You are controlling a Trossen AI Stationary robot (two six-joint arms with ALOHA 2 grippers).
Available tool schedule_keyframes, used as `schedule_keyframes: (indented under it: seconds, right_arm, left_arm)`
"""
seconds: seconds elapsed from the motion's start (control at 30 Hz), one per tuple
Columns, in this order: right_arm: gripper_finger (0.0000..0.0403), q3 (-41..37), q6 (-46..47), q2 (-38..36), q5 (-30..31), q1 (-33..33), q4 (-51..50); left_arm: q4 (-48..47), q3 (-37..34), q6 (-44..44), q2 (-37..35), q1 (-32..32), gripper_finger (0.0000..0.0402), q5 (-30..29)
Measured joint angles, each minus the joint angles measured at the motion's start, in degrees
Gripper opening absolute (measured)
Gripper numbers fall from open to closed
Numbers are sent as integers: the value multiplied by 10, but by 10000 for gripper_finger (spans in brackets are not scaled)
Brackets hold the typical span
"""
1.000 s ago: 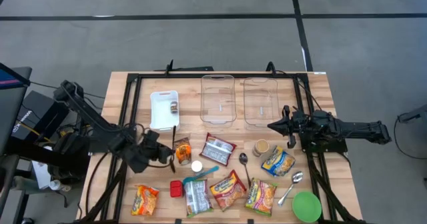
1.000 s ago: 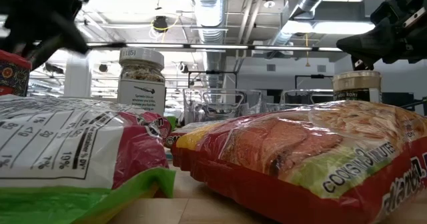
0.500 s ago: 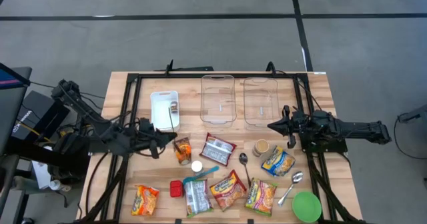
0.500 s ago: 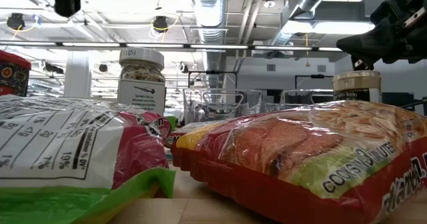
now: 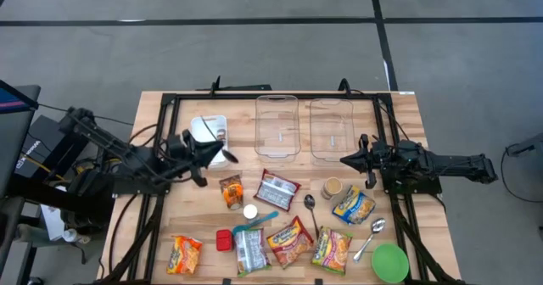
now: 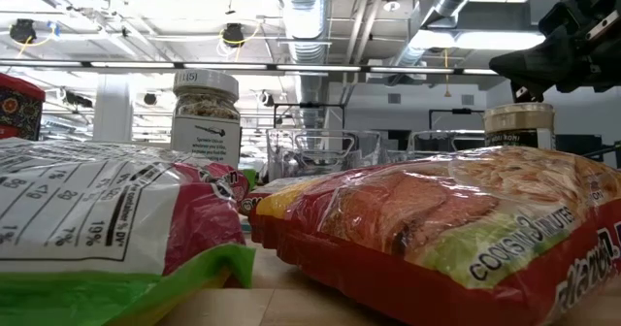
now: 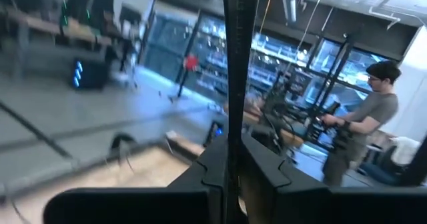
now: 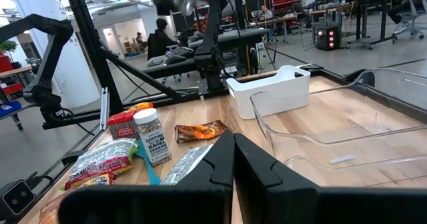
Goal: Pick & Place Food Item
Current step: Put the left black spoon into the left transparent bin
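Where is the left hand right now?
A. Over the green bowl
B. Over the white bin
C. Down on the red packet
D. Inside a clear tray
B. In the high view the left hand sits raised at the edge of the white bin, holding a spoon over it.

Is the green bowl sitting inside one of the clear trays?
No, the green bowl sits on the bare table at its near right corner, well apart from both clear trays.
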Motion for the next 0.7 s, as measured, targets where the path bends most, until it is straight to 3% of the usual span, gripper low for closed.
schedule_keyframes:
  seconds: [0.13, 0.37, 0.7]
  right_arm:
    - [0, 0, 0, 0, 0, 0, 0]
    - [0, 0, 0, 0, 0, 0, 0]
    - [0, 0, 0, 0, 0, 0, 0]
  left_arm:
    - [39, 0, 71, 0, 33, 14, 30]
    - [32, 0, 119, 1, 99, 19, 113]
    - [34, 0, 119, 1, 208, 16, 262]
